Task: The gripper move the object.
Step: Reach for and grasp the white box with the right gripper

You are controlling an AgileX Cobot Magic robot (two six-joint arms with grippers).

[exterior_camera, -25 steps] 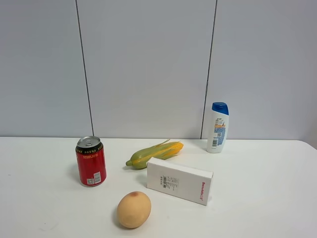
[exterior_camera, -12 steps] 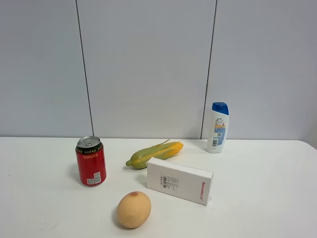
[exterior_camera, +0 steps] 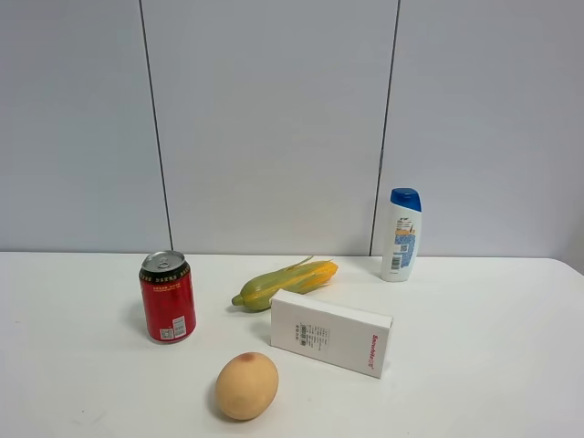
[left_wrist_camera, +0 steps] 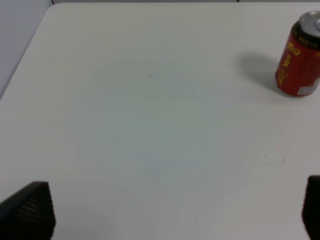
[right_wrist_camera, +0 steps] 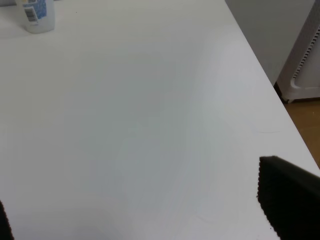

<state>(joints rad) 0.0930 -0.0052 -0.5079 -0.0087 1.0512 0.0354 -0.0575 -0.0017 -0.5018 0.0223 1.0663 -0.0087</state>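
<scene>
The object, a long flat white carton (exterior_camera: 331,333) with red lettering on its side, lies on the white table (exterior_camera: 493,365) just right of centre in the exterior high view. Neither wrist view shows it. No gripper or arm appears in the exterior high view. The left gripper (left_wrist_camera: 175,200) is open and empty over bare table, with its black fingertips (left_wrist_camera: 30,212) far apart. The right gripper (right_wrist_camera: 132,185) is open and empty over bare table near the right edge, with one black fingertip (right_wrist_camera: 287,195) showing clearly.
A red can (exterior_camera: 167,297) stands left of the carton and also shows in the left wrist view (left_wrist_camera: 300,55). A corn cob (exterior_camera: 285,283) lies behind the carton, and a round orange fruit (exterior_camera: 246,385) in front. A white shampoo bottle (exterior_camera: 401,234) with a blue cap stands at the back right; its base shows in the right wrist view (right_wrist_camera: 35,12).
</scene>
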